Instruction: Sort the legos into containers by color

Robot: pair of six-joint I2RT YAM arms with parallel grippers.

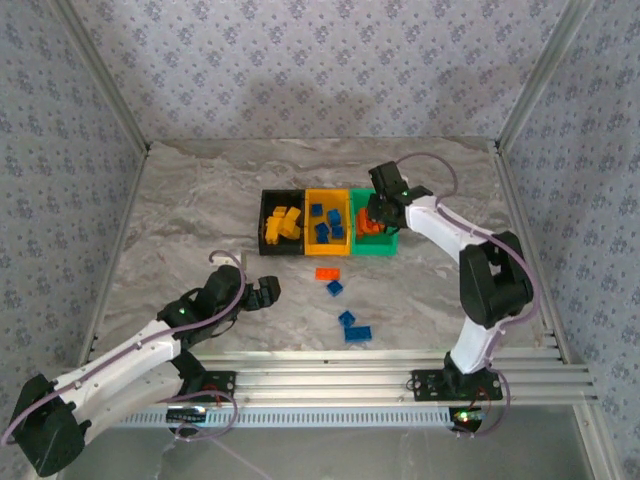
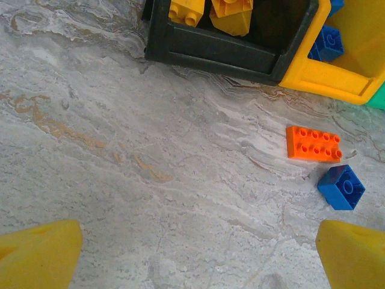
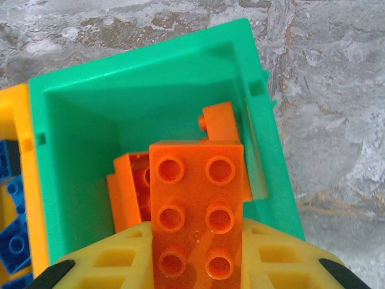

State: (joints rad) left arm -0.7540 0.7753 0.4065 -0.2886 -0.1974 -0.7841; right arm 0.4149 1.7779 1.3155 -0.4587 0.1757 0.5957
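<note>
My right gripper [image 3: 196, 256] is shut on an orange-red lego [image 3: 195, 205], held studs-up over the green bin [image 3: 90, 108]; other orange-red legos [image 3: 127, 188] lie inside. From above, that gripper [image 1: 376, 214] hangs over the green bin [image 1: 392, 247]. The black bin [image 1: 266, 222] holds yellow legos [image 1: 283, 224] and the yellow-orange bin [image 1: 310, 222] holds blue legos [image 1: 330, 222]. My left gripper [image 1: 266, 291] stands open over bare table, its yellow fingers [image 2: 39, 256] wide apart. One orange-red lego [image 2: 313, 144] and a blue lego [image 2: 341, 187] lie loose ahead of it.
Two more blue legos [image 1: 346, 319] [image 1: 359, 333] lie on the marble table nearer the front rail [image 1: 330, 375]. Patterned walls and metal posts enclose the table. Open marble stretches left of the bins and around the left gripper.
</note>
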